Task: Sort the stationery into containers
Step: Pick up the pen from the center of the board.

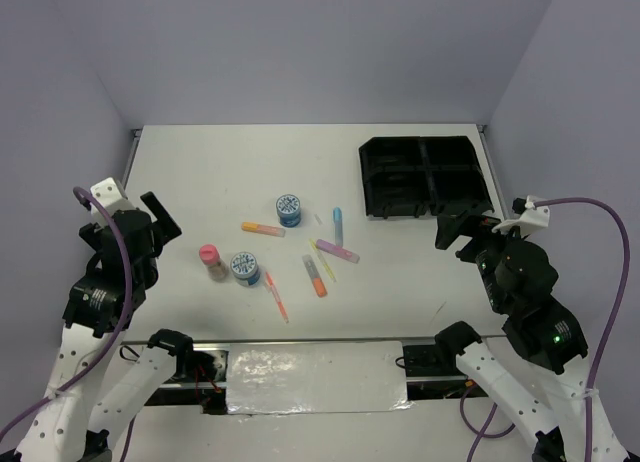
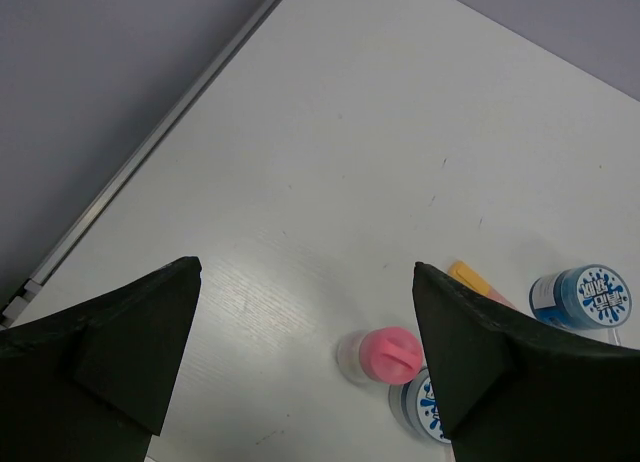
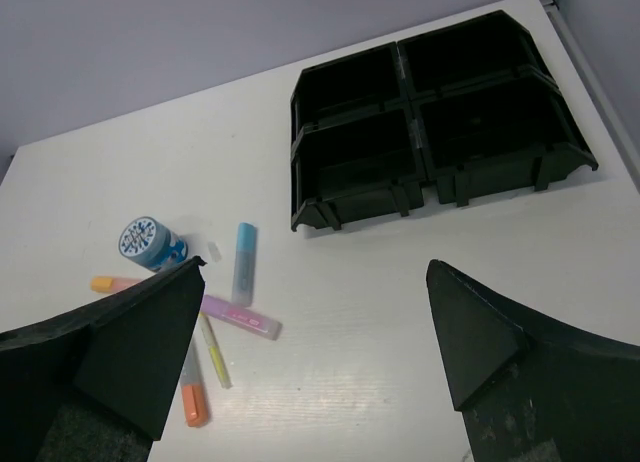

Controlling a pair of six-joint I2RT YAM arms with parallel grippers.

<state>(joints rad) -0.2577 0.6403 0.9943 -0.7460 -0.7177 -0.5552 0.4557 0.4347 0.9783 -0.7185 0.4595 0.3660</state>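
The black four-compartment tray [image 1: 425, 177] stands at the far right, its compartments showing empty in the right wrist view [image 3: 430, 132]. The stationery lies mid-table: two blue tubs [image 1: 288, 210] [image 1: 245, 268], a pink-capped bottle [image 1: 210, 260], an orange marker [image 1: 262, 228], a light blue marker [image 1: 338, 225], a purple marker [image 1: 337, 250], a yellow pen [image 1: 325, 264] and an orange-tipped marker [image 1: 315, 276]. My left gripper [image 1: 160, 217] is open and empty, left of the bottle [image 2: 390, 354]. My right gripper [image 1: 465, 230] is open and empty, just in front of the tray.
A thin orange pen [image 1: 276, 295] lies nearest the front edge. A metal rail [image 2: 150, 147] runs along the table's left edge. Grey walls close in the back and sides. A taped sheet [image 1: 315, 377] lies between the arm bases.
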